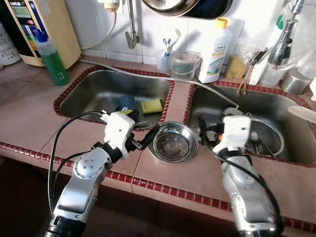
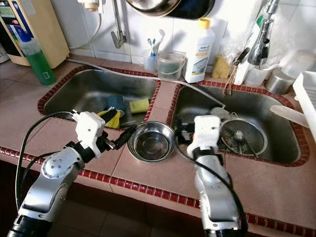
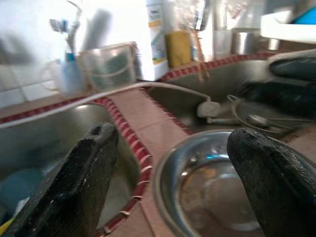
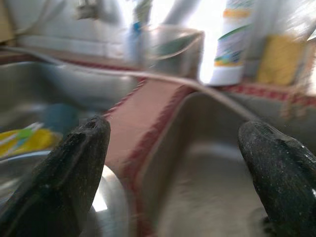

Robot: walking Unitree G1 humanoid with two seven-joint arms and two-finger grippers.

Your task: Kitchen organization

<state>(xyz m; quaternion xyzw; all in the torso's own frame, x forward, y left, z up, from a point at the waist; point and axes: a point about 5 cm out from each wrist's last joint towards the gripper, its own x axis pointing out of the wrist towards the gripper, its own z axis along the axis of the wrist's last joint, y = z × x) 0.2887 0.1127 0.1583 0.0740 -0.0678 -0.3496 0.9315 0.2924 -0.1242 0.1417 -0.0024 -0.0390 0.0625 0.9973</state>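
Pinkish-brown tiled counter [image 1: 29,123] edged with dark red tiles holds two stainless steel sinks side by side. On the tiled strip between them, toward the front edge, sits a round shiny steel bowl [image 1: 174,142], upright. The left gripper [image 1: 146,139] hangs just at the bowl's nine o'clock side, its two black fingers [image 3: 74,187] spread apart and grasping nothing; the wrist view shows the bowl's rim lying between them. The right gripper [image 1: 203,132] sits at the bowl's three o'clock, over the near left corner of the right sink [image 1: 276,106], its fingers [image 4: 64,177] likewise parted and empty. In the left sink [image 1: 94,91] lie a yellow sponge [image 1: 152,105] and a blue scrubber [image 1: 126,102]. A round metal lid or strainer [image 1: 266,138] rests in the right sink. At twelve o'clock from the bowl, against the white tiled wall, stand a clear plastic jug [image 1: 184,64] and a white detergent bottle with a yellow cap [image 1: 216,51]. A green-filled bottle [image 1: 52,59] stands at ten o'clock.
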